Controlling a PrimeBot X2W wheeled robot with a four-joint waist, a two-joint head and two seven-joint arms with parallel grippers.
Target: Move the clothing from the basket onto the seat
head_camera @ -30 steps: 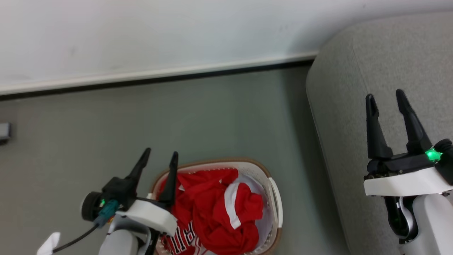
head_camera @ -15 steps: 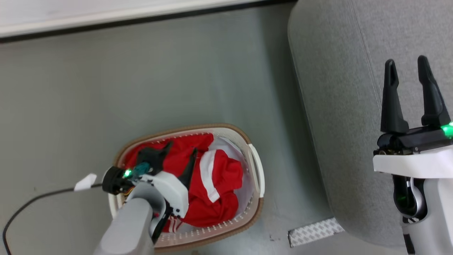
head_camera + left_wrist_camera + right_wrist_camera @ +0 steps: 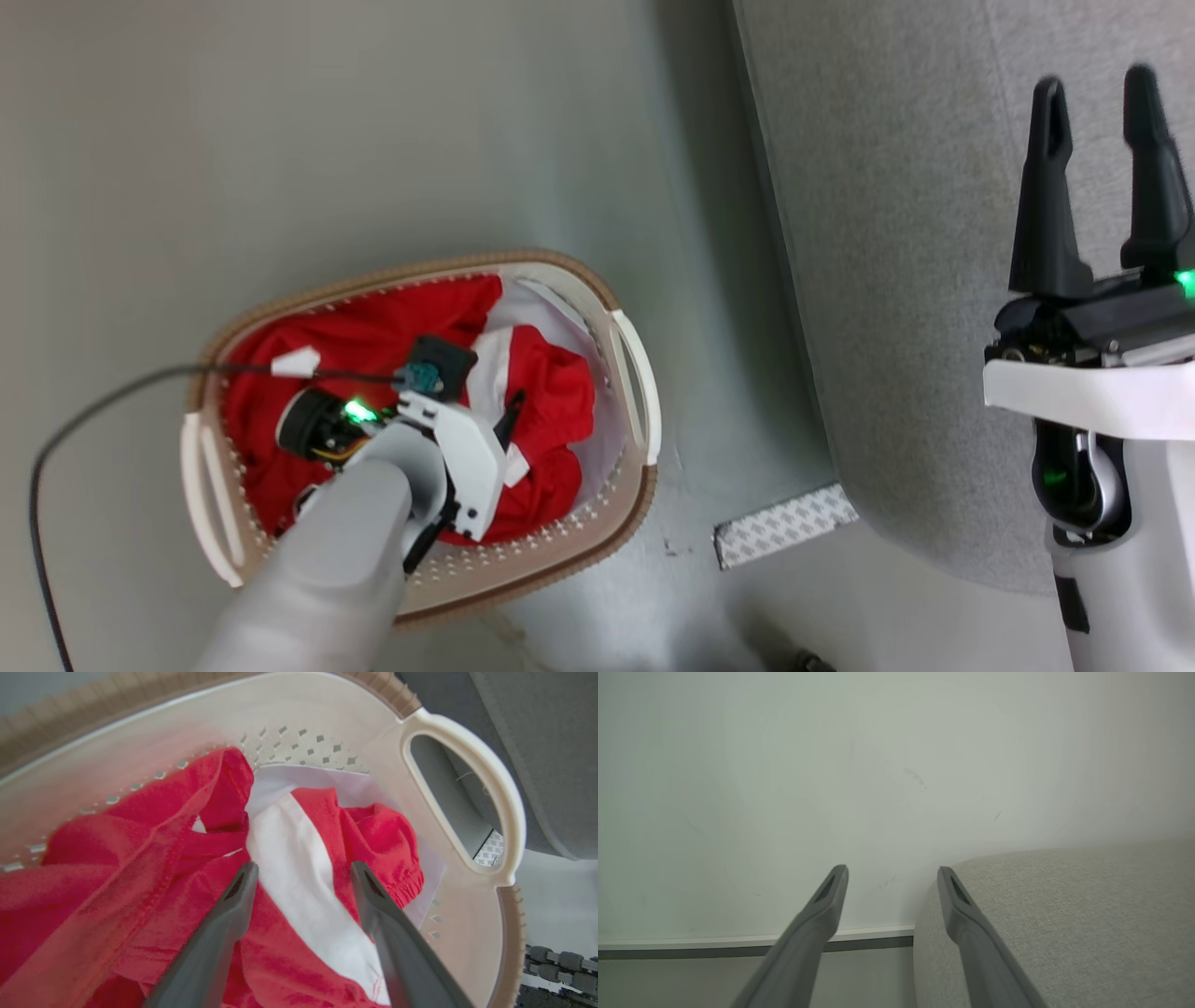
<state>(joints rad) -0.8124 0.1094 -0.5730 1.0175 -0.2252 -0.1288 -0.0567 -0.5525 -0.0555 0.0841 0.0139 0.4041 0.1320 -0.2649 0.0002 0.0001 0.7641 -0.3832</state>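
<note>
Down inside the basket (image 3: 509, 812), my left fingers (image 3: 236, 910) hang spread wide over the red clothing (image 3: 140, 858), grasping nothing; right fingers (image 3: 1047, 187) hover spread above the seat (image 3: 887, 233). Pinching shallowly, I might lift one slack fold that slips free.

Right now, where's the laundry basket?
Head view, lower left: the basket sits on the floor just left of the grey sofa, with the open left gripper down in its red clothing.
</note>
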